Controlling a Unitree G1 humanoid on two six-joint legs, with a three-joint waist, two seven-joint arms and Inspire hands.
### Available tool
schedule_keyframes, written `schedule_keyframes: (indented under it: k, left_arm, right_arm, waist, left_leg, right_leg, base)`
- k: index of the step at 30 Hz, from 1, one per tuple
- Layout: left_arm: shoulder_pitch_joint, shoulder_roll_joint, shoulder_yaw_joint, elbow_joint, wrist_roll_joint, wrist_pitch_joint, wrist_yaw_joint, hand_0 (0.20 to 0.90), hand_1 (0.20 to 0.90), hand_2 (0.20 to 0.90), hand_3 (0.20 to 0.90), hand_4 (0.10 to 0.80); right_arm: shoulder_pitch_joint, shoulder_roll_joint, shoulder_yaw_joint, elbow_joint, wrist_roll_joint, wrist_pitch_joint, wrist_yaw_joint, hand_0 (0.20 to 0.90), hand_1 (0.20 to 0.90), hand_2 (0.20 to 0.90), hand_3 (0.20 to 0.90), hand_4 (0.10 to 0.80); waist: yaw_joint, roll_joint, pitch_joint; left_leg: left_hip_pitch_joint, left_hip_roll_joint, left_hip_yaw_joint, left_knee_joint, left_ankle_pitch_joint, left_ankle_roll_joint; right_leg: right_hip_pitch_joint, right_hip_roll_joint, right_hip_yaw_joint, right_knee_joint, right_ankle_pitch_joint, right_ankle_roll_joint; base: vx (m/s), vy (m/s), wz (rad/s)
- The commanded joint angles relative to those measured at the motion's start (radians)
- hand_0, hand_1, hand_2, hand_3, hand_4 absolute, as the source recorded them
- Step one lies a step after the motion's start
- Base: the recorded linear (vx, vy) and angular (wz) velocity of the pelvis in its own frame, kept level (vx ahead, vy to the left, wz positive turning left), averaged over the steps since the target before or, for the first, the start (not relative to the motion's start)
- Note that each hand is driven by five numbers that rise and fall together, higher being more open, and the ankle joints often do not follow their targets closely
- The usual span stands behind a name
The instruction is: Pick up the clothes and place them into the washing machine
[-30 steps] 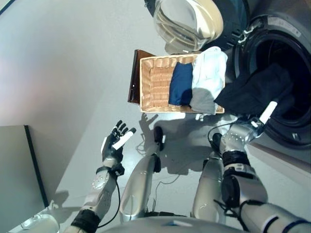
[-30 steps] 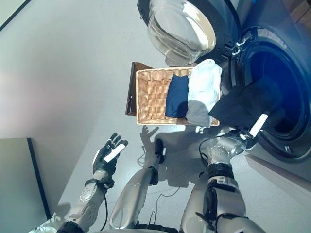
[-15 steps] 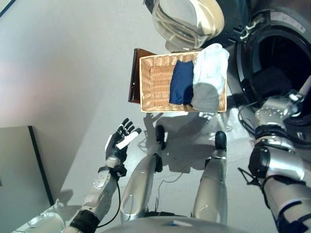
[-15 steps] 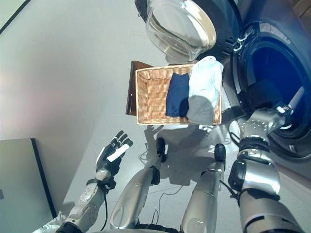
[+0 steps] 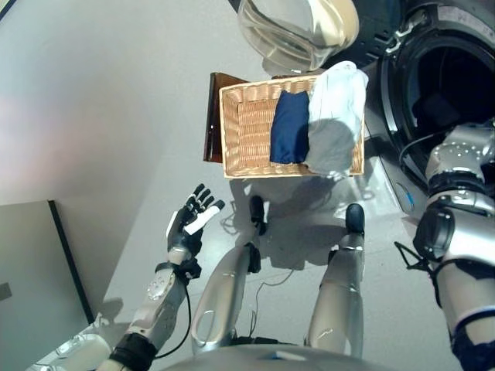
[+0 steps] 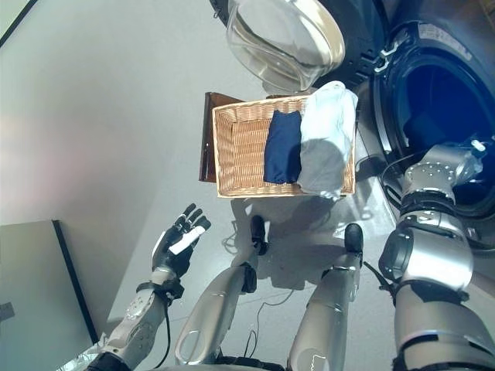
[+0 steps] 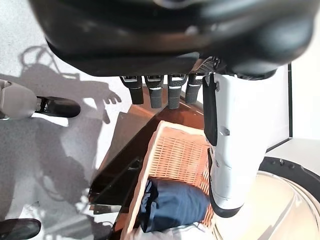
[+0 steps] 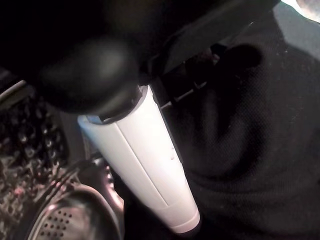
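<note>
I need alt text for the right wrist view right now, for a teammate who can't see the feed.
Seen from very close, the right hand, its white-covered thumb foremost, is inside the washing machine drum against a dark garment that fills most of the view. Perforated drum metal shows beside it; whether the fingers hold the cloth cannot be seen.

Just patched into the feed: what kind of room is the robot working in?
Most likely a home laundry area: a front-loading washing machine with its glass door swung open, a wicker basket of folded clothes beside it, on a plain grey floor.
</note>
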Motion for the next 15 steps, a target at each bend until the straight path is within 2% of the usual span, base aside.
schedule_keyframes:
  k: [1, 9, 13, 14, 15]
  left_arm:
    - [-0.004, 0.040, -0.010, -0.092, -0.006, -0.086, 0.013, 0.900, 0.900, 0.900, 0.900, 0.800]
    - [-0.006, 0.039, -0.001, -0.083, -0.008, -0.087, 0.024, 0.900, 0.900, 0.900, 0.900, 0.800]
    - [-0.006, 0.047, 0.009, -0.088, -0.005, -0.092, 0.032, 0.900, 0.900, 0.900, 0.900, 0.800]
    - [-0.006, 0.047, 0.009, -0.088, -0.005, -0.092, 0.032, 0.900, 0.900, 0.900, 0.900, 0.800]
    - [-0.006, 0.048, 0.010, -0.088, -0.005, -0.091, 0.034, 0.900, 0.900, 0.900, 0.900, 0.800]
  right_arm:
    - [-0.177, -0.238, 0.099, -0.120, -0.033, -0.137, 0.018, 0.200, 0.200, 0.200, 0.200, 0.300]
    - [-0.171, -0.217, 0.074, -0.174, -0.042, -0.195, -0.022, 0.200, 0.200, 0.200, 0.200, 0.300]
    - [-0.173, -0.212, 0.093, -0.146, -0.100, -0.151, -0.061, 0.200, 0.200, 0.200, 0.200, 0.300]
    - [-0.174, -0.213, 0.094, -0.146, -0.101, -0.150, -0.063, 0.510, 0.510, 0.510, 0.510, 0.522]
    - [-0.176, -0.212, 0.103, -0.123, -0.113, -0.128, -0.069, 0.900, 0.900, 0.900, 0.900, 0.800]
  waist:
    - [0.006, 0.081, -0.047]
    - [0.006, 0.083, -0.055]
    - [0.012, 0.082, -0.056]
    - [0.012, 0.082, -0.056]
    - [0.014, 0.080, -0.056]
  left_leg:
    - [-0.012, 0.034, 0.007, 0.103, -0.138, -0.082]
    - [-0.024, 0.035, 0.011, 0.115, -0.144, -0.080]
    - [-0.027, 0.035, 0.014, 0.116, -0.144, -0.080]
    - [-0.027, 0.036, 0.015, 0.116, -0.144, -0.080]
    - [-0.028, 0.037, 0.015, 0.115, -0.143, -0.080]
  right_leg:
    - [-0.021, 0.055, 0.002, 0.017, -0.029, -0.111]
    - [-0.034, 0.053, 0.006, 0.024, -0.029, -0.112]
    - [-0.039, 0.056, 0.006, 0.026, -0.028, -0.113]
    - [-0.039, 0.056, 0.007, 0.026, -0.027, -0.113]
    - [-0.040, 0.057, 0.006, 0.023, -0.025, -0.114]
  base:
    - [0.016, 0.016, 0.03]
    - [0.001, 0.003, 0.00]
    - [0.000, 0.000, 0.00]
    - [0.000, 0.000, 0.00]
    - [0.000, 0.000, 0.00]
